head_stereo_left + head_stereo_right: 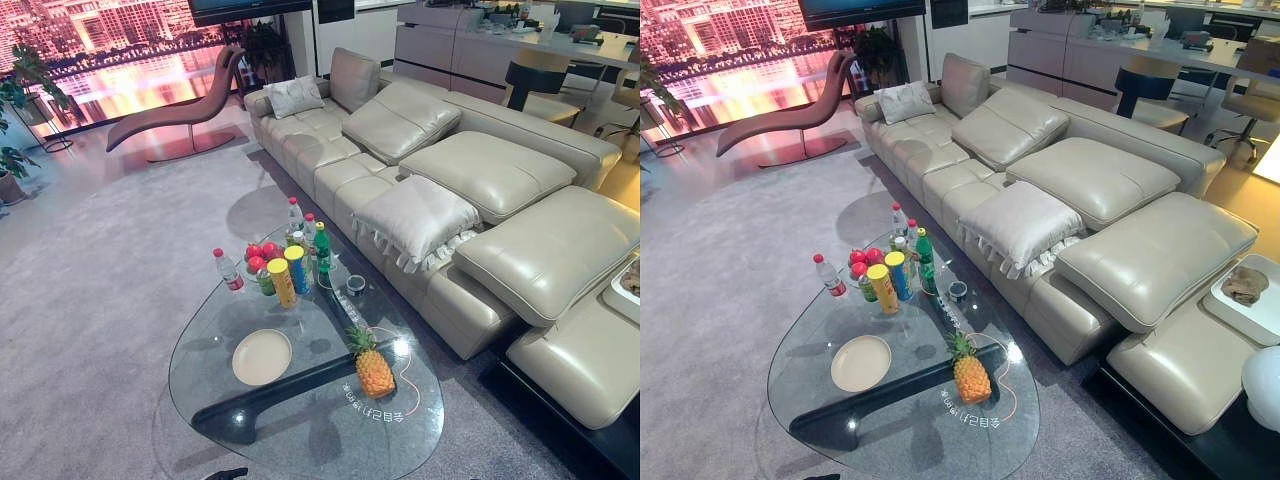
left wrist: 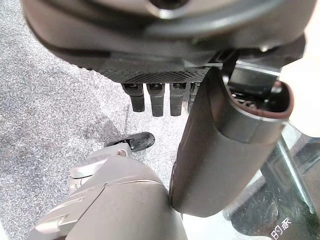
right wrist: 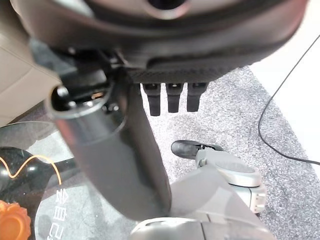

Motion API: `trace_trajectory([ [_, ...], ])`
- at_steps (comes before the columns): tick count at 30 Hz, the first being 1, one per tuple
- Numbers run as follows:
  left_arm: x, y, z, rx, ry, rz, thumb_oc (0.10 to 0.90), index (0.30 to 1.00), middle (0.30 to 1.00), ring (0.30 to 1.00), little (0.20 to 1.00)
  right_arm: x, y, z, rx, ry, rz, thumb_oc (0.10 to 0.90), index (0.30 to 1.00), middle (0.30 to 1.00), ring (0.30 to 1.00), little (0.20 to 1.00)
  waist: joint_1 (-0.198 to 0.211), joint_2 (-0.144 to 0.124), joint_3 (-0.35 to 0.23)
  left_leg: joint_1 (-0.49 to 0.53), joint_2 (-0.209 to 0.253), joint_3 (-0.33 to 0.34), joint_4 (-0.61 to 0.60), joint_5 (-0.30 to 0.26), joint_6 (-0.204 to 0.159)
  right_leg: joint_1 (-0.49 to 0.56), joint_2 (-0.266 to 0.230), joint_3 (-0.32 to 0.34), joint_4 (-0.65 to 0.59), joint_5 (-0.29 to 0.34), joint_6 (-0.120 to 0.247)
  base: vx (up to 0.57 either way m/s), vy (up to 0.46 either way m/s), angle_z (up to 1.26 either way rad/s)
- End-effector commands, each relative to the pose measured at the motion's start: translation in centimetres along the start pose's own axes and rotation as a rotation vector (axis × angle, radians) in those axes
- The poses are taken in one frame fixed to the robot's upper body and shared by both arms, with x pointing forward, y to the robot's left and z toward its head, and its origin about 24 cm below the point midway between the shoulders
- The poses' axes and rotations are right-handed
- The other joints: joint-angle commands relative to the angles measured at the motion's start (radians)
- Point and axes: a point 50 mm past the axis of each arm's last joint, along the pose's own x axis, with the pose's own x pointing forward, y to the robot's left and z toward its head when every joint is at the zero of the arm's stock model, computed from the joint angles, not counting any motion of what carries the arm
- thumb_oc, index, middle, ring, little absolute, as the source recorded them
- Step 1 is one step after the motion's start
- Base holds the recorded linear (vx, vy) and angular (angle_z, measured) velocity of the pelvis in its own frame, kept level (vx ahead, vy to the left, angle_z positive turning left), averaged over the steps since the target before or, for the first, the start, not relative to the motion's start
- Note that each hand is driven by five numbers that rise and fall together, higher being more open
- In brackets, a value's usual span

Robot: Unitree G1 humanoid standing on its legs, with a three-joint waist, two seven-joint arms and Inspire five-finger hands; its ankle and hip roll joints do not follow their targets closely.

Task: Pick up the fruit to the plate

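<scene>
A pineapple (image 1: 374, 370) lies on its side on the glass coffee table (image 1: 330, 440), toward its sofa side. To its left lies an empty cream plate (image 1: 262, 357). Several red fruits (image 1: 260, 256) are piled at the table's far end behind tall cans. My left hand (image 2: 156, 102) hangs over grey carpet beside the table's edge, fingers straight, holding nothing. My right hand (image 3: 172, 100) hangs the same way, open and empty, with the pineapple (image 3: 12, 225) and the glass table (image 3: 60, 200) just past its thumb.
At the table's far end stand a water bottle (image 1: 229, 270), yellow and blue cans (image 1: 282, 282), a green bottle (image 1: 322, 248) and a small round object (image 1: 356, 284). A beige sofa (image 1: 500, 175) with a cushion (image 1: 415, 220) runs along the right. A lounge chair (image 1: 180, 110) sits far left.
</scene>
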Motion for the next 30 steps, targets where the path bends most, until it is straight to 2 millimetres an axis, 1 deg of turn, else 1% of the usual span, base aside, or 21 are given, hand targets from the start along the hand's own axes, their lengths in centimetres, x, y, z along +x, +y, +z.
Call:
trace_trajectory([
  [1, 0.19, 0.63, 2.64, 0.027, -0.025, 0.011, 0.800, 0.900, 0.900, 0.900, 0.900, 0.16, -0.42, 1.59, 0.014, 0.003, -0.026, 0.800, 0.900, 0.900, 0.900, 0.900, 0.021, -0.025, 0.042, 0.063, 0.014, 0.010, 0.006, -0.082, -0.013, 0.007, -0.027, -0.029, 0.005, 0.005, 0.011, 0.00, 0.000, 0.00],
  [9, 0.17, 0.73, 3.18, 0.009, -0.051, 0.002, 0.800, 0.900, 0.900, 0.900, 0.900, 0.17, -0.67, 2.00, 0.002, 0.003, -0.037, 0.800, 0.900, 0.900, 0.900, 0.900, 0.025, -0.022, 0.046, 0.062, 0.012, 0.007, 0.006, -0.082, -0.010, 0.006, -0.027, -0.029, 0.005, 0.006, 0.008, 0.00, 0.000, 0.00],
  [24, 0.17, 0.70, 2.84, 0.016, -0.040, 0.009, 0.800, 0.900, 0.900, 0.900, 0.900, 0.15, -1.09, 2.02, -0.023, -0.003, -0.058, 0.800, 0.900, 0.900, 0.900, 0.900, 0.028, -0.017, 0.043, 0.070, 0.011, 0.003, 0.006, -0.087, -0.009, 0.016, -0.028, -0.035, 0.008, -0.001, 0.006, 0.00, 0.000, 0.00],
  [30, 0.16, 0.74, 2.67, 0.007, -0.039, 0.013, 0.800, 0.900, 0.900, 0.900, 0.900, 0.13, -1.31, 1.94, -0.040, -0.005, -0.067, 0.800, 0.900, 0.900, 0.900, 0.900, 0.030, -0.016, 0.049, 0.066, 0.007, 0.000, 0.006, -0.087, -0.008, 0.015, -0.029, -0.039, 0.005, 0.001, 0.007, 0.01, -0.002, 0.00],
])
